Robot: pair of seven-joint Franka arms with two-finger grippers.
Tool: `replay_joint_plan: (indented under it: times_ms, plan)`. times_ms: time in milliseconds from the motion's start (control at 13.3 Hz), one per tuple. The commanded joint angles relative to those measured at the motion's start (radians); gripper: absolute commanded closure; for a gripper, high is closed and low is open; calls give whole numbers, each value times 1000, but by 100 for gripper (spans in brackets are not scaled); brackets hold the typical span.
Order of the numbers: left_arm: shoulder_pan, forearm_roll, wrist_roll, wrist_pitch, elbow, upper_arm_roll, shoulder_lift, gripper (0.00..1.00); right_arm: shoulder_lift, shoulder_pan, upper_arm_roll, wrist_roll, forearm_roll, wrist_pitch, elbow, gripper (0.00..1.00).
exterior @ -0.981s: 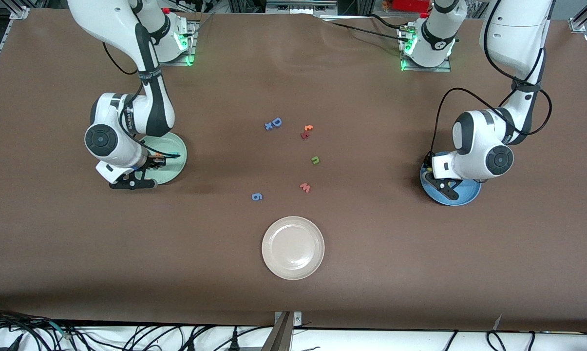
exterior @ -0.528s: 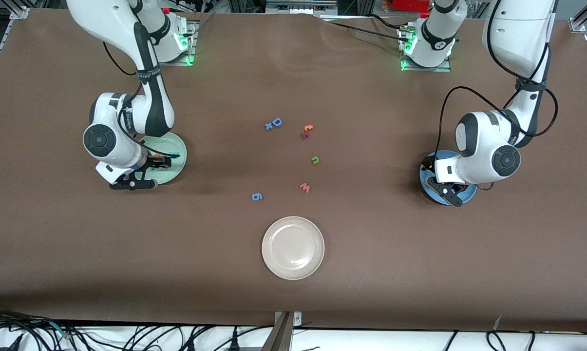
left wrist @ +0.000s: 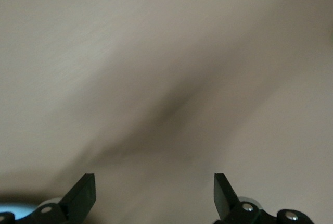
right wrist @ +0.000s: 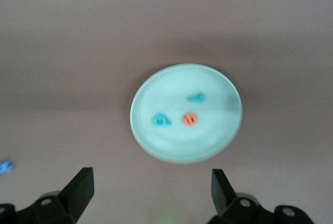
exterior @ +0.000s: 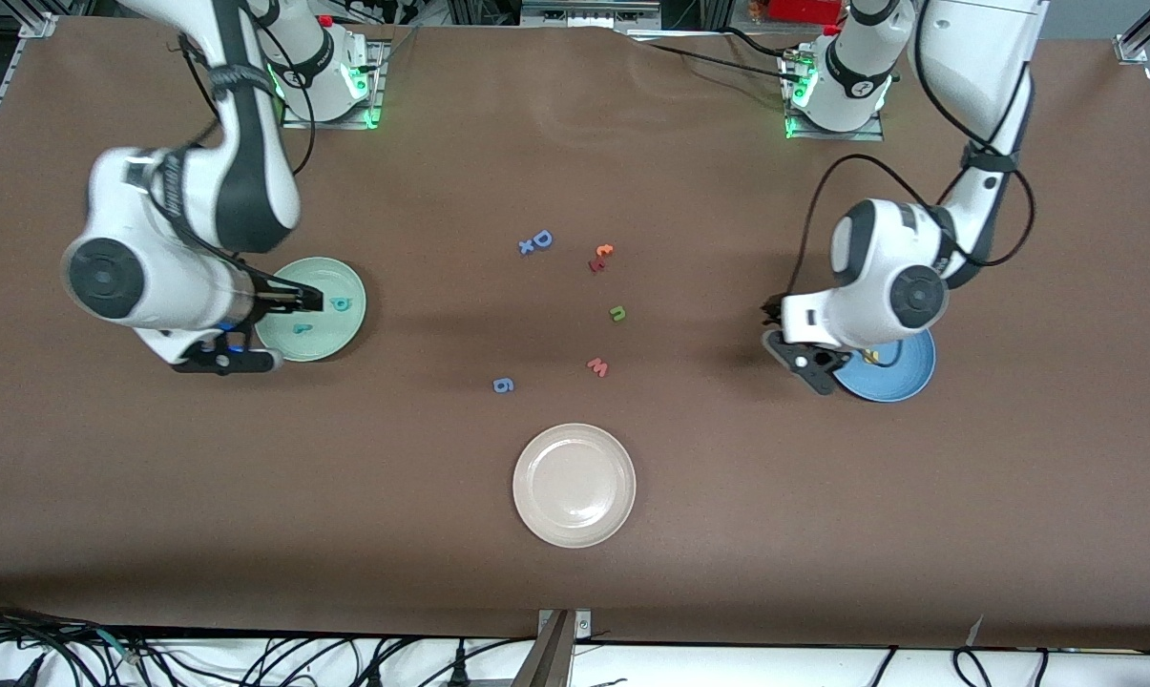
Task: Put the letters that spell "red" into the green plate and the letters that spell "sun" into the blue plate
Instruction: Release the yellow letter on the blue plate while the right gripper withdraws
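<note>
The green plate [right wrist: 156,143] holds a teal "d" [right wrist: 160,120], an orange "e" [right wrist: 190,119] and a teal "r" [right wrist: 196,97]. My right gripper [right wrist: 151,182] hangs open and empty, up over that plate's rim on the side toward the right arm's end of the table. Part of the blue plate [exterior: 904,377] is covered by the left arm, and a bit of a yellow letter [exterior: 870,358] shows in it. Beside that plate, over bare table, my left gripper [left wrist: 154,185] is open and empty. The green "n" [exterior: 617,313] lies mid-table.
Mid-table lie a blue "D" [exterior: 541,239] with a small blue "x" [exterior: 527,247], two orange-red letters [exterior: 599,258], a pink "w" [exterior: 598,366] and a blue "6" [exterior: 503,385]. A beige-white plate [exterior: 575,485] sits nearer the front camera.
Both grippers have opened and risen. The right one left the orange "e" in the green plate and pulled back off it. The left one swung off the blue plate toward the table's middle.
</note>
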Motion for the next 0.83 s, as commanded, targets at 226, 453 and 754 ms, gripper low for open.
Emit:
replay_joint_plan:
  times_ms: [226, 453, 754]
  plan:
    - [-98, 58, -85, 29, 128, -45, 48, 0, -3, 28, -170, -52, -3, -254, 244, 0]
    - [-152, 100, -57, 37, 223, -56, 125, 0, -110, 19, -154, -52, -96, -233, 251, 0]
    - [-221, 97, -52, 178, 243, -97, 191, 1, -211, -324, 245, -54, -210, -166, 236, 0]
